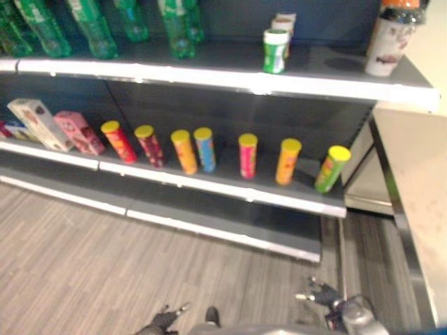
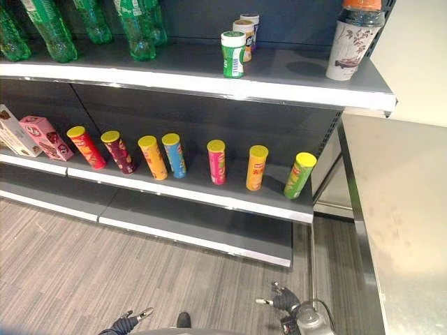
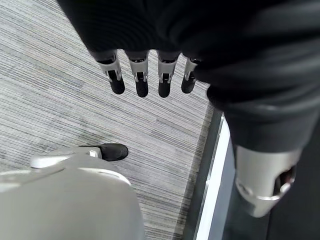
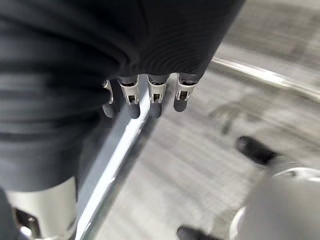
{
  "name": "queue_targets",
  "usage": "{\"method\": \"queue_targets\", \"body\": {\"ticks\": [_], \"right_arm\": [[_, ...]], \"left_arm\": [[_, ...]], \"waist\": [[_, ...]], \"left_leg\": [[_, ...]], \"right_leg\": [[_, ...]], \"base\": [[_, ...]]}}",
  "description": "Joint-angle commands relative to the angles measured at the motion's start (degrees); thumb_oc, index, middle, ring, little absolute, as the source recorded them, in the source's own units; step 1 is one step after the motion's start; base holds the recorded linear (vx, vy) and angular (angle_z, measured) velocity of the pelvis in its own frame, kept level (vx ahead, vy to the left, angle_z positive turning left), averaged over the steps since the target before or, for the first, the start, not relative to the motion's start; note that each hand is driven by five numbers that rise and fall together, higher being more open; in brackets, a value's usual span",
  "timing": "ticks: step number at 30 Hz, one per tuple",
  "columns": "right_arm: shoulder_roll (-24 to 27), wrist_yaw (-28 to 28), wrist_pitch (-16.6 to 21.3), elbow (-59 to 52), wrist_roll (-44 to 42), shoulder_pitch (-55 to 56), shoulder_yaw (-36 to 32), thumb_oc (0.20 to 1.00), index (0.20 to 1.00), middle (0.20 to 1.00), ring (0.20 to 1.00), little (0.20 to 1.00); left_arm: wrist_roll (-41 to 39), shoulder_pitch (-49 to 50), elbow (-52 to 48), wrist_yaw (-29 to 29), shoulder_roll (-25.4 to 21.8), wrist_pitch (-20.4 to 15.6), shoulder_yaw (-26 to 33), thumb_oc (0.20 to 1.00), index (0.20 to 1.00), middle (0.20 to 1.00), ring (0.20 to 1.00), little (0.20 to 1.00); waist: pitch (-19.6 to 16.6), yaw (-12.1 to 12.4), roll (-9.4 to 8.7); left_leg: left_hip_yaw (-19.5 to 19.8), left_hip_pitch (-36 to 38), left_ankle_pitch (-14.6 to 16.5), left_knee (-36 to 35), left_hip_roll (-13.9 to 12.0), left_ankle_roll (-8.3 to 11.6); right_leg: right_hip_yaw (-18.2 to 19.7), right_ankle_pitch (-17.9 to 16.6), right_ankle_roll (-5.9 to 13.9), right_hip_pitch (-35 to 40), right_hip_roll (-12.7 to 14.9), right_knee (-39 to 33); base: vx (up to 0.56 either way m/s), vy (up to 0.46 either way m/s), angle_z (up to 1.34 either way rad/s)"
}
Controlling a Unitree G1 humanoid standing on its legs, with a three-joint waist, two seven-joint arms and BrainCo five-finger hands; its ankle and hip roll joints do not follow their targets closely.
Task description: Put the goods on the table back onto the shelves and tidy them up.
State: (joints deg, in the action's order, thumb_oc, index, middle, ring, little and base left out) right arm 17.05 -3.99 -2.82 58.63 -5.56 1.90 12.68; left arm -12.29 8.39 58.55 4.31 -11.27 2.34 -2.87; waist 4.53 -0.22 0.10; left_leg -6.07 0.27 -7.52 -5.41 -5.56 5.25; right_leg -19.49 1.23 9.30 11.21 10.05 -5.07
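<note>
Nearest to me, both hands hang low over the grey floor [image 2: 84, 279]. My left hand [image 3: 145, 75] has its fingers straight and holds nothing; my right hand [image 4: 150, 90] is the same, relaxed and empty (each wrist view shows this, the eye views only small dark fingertips). To the right I see the pale worktop [image 2: 405, 209], bare. Further, on the middle shelf [image 2: 209, 192], seven chip cans [image 2: 217, 162] stand in a row, long axes leaning, yellow lids toward me, beside pink boxes [image 2: 43, 137]. On the top shelf [image 2: 209, 77] stand green bottles [image 2: 136, 28], small jars [image 2: 233, 54] and a big orange-capped bottle [image 2: 353, 38].
</note>
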Motion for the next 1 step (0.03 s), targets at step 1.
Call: {"method": "queue_targets", "body": {"ticks": [1], "right_arm": [[-0.61,3.01,0.73,0.34,0.50,-4.06,-0.53,1.000,1.000,1.000,1.000,1.000]], "left_arm": [[2.15,-4.86,3.66,0.49,-2.18,-0.79,-2.00,1.000,1.000,1.000,1.000,1.000]], "waist": [[1.77,1.11,-0.52]], "left_leg": [[-1.31,5.74,4.57,0.41,-1.91,3.47]], "right_leg": [[-3.71,-2.60,0.56,-1.44,1.23,0.75]], "base": [[0.00,0.000,0.00]]}}
